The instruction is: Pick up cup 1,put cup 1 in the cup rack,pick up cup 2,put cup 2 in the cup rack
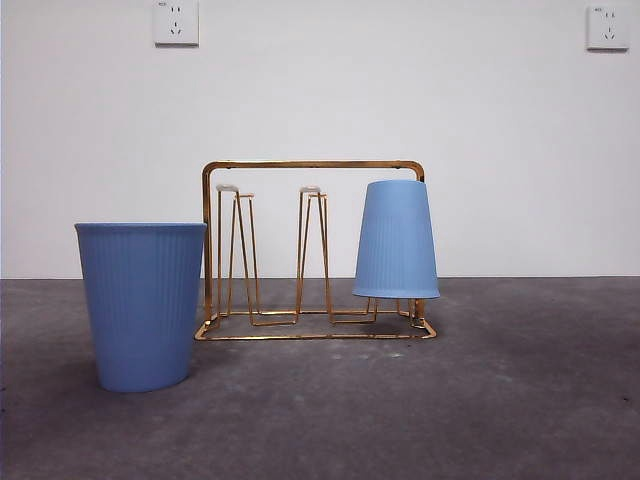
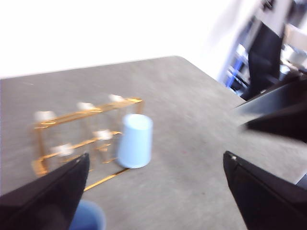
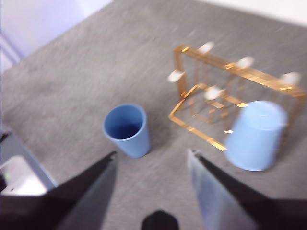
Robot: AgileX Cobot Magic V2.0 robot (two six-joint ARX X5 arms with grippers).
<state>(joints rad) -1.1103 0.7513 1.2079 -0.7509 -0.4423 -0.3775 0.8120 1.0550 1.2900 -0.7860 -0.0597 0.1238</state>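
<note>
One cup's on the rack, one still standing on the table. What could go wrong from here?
1. The upright blue cup stands close beside the cup rack; a gripper closing on it might knock the wire frame.
2. The inverted cup sits on an end prong, so a jolt to the rack could shake it off.
3. Both wrist views are blurred, so alignment is hard to judge.

A grey, faintly mottled worktop fills the lower part of the front view, its far edge meeting a plain white wall. Two white wall sockets are fixed high on that wall: one above the worktop's left half, the other near the right end. In the left wrist view, blurred dark and blue furniture stands beyond the worktop's rounded corner.
</note>
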